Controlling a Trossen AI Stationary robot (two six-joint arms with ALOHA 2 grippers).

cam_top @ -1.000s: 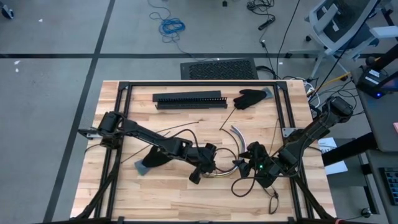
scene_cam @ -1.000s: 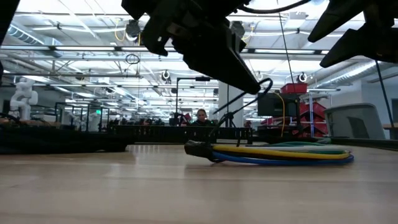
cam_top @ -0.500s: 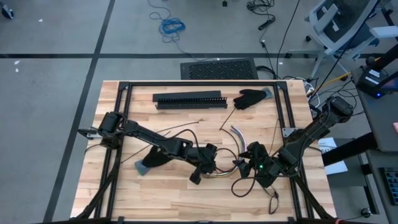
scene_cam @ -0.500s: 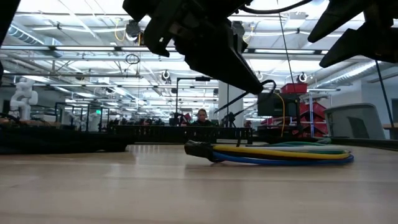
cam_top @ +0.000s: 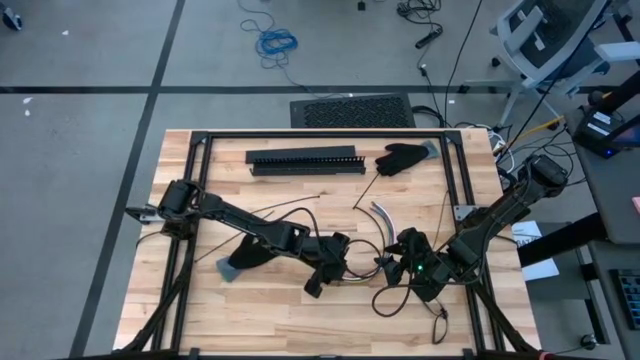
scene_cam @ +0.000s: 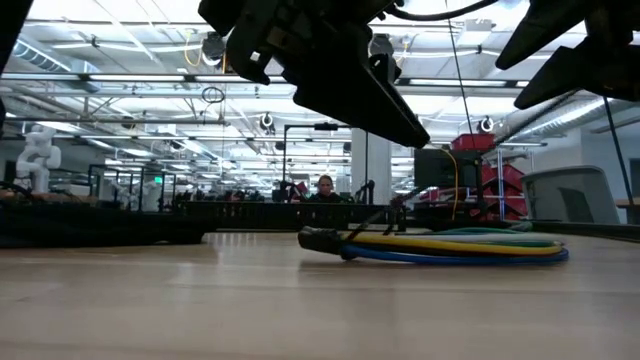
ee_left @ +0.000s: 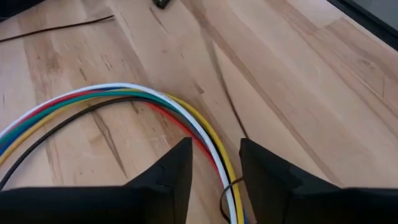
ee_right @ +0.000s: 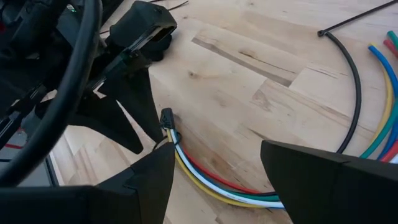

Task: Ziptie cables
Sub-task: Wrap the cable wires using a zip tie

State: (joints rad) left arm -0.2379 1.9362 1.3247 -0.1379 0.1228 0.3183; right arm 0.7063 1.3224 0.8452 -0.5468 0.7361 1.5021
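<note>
Curving in a smooth arc over the pale, grained wooden table (cam_top: 200, 310), the cables (ee_left: 155, 102), thin glossy wires in white, green, yellow, red and black, run bundled side by side, their long axis passing lengthwise between the jaws of the left gripper (ee_left: 214, 168), whose dark wedge fingers stand apart, not pinching them. The right gripper (ee_right: 214, 171) hovers just beside, its jaws apart above the bundle.

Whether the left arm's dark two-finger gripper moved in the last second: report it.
Yes, slightly: in the low view the left gripper edged rightward, its tip reaching the dark background box.
</note>
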